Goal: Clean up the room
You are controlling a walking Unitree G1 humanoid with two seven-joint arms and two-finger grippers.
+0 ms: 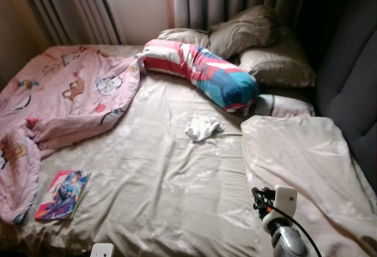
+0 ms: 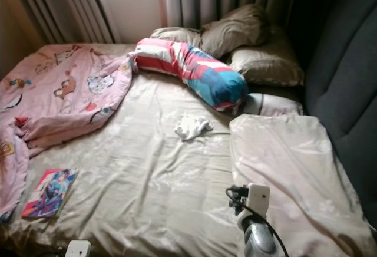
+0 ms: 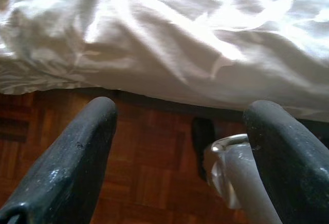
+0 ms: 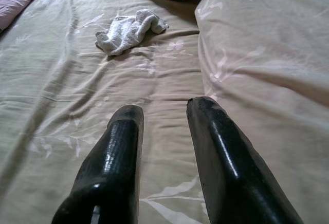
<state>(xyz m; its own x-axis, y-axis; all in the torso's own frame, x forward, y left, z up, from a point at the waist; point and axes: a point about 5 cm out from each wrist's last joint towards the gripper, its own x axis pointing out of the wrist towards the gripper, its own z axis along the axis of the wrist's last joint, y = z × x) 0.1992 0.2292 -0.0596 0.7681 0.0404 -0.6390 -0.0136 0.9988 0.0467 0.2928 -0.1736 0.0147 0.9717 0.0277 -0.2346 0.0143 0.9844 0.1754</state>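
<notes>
Black and glossy, the two fingers of my right end effector (image 4: 164,108) stand a little apart, holding nothing, above the beige satin sheet of the bed (image 1: 159,174) near its front side edge. My left end effector (image 3: 180,116) is spread wide and empty below the bed's edge, over wooden parquet floor (image 3: 149,183). One crumpled white cloth (image 1: 203,128) lies mid-bed. One colourful illustrated book (image 1: 62,195) sits by the bed's left foot corner; its writing is unreadable. One striped bolster (image 1: 203,71) and three beige pillows (image 1: 277,62) lie toward the head, and a pink cartoon-print blanket (image 1: 65,92) toward the foot.
</notes>
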